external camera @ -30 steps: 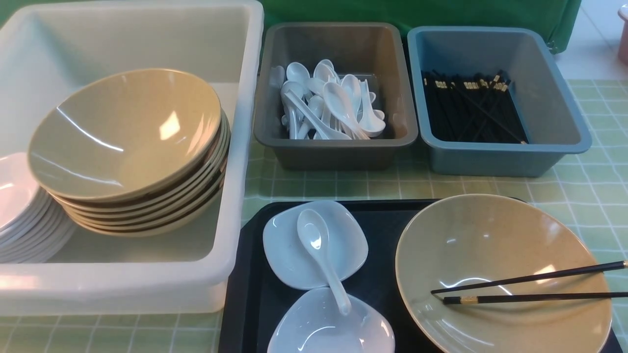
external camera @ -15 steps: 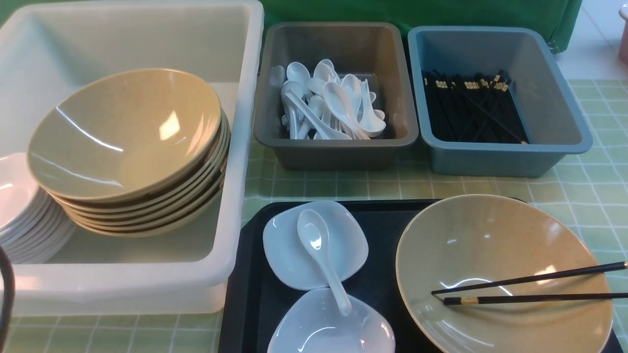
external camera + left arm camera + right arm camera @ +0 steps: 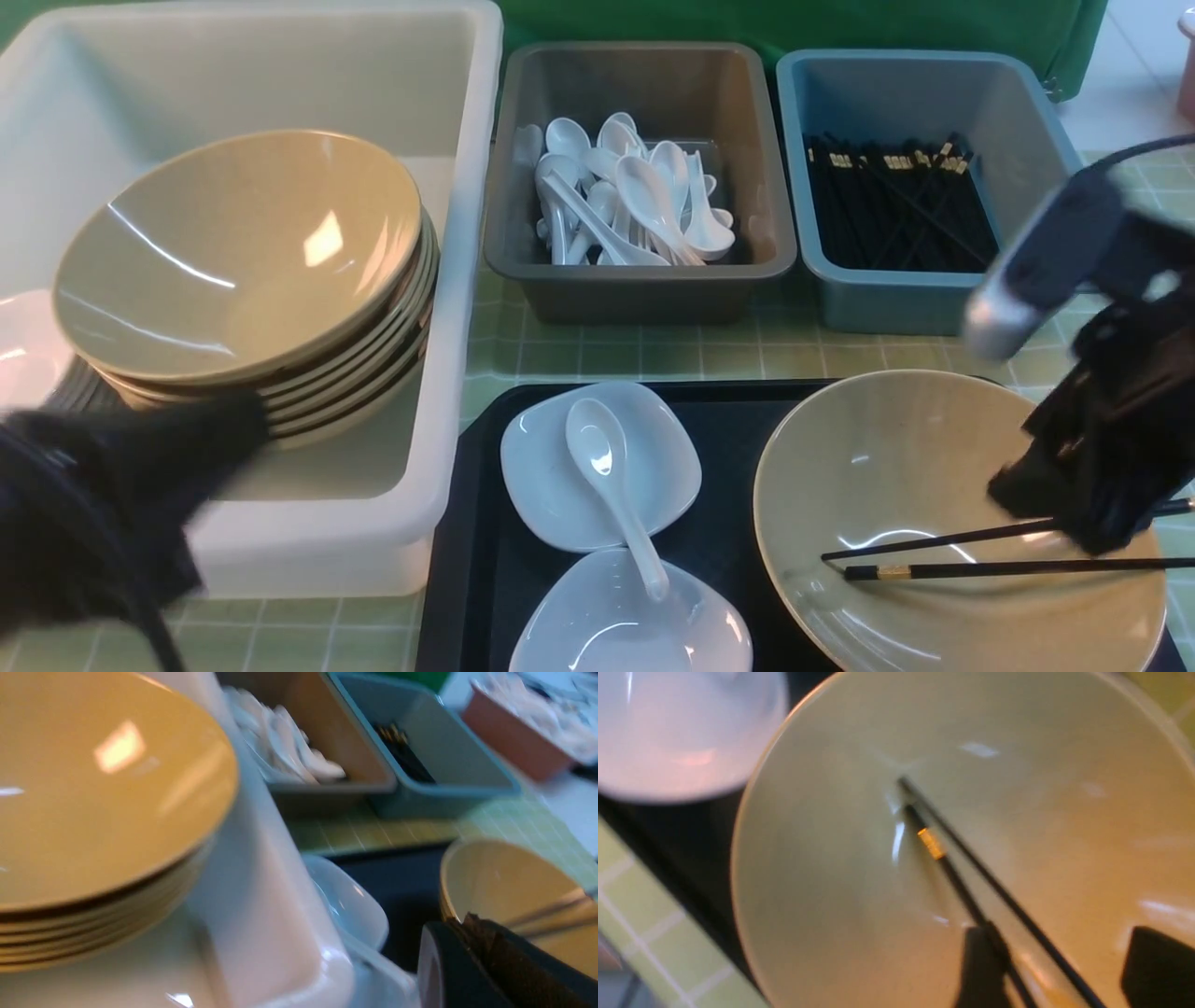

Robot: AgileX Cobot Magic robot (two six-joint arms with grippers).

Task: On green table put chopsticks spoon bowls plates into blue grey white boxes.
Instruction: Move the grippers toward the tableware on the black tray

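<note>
Right gripper [image 3: 1069, 970]: jaws well apart and empty, above the large glossy tan bowl [image 3: 887, 448] that sits on the black flat tray [image 3: 728, 420].
Chopsticks: the two thin black chopsticks [image 3: 934, 568] lie in that bowl, tips near its middle, far ends out over the rim on the robot's right. They are not parallel, and the gap between them widens toward the rim.
Left gripper [image 3: 224, 434]: closed on nothing, blurred, just in front of the big translucent white box [image 3: 327, 551].
Destination: the dusty blue box [image 3: 943, 299] on the pale green checked worktop [image 3: 653, 355] already holds chopsticks.
Risk, one stick only: in the right wrist view one fingertip [image 3: 985, 961] seems to sit over the nearer stick, not outside it. Closing there may catch a single stick or flick one away.
Risk, slipping: the bowl's wall is glossy and sloped, so a nudged stick could slide or roll off the rim.
Risk, bowl shift: pressing down on the slope may tip the bowl or skid it across the tray.
Risk, off-centre hold: a grip near one end would let the sticks droop and snag the blue box's rim.
Risk, left arm: its blur suggests speed, so it could knock the white box's wall.
</note>
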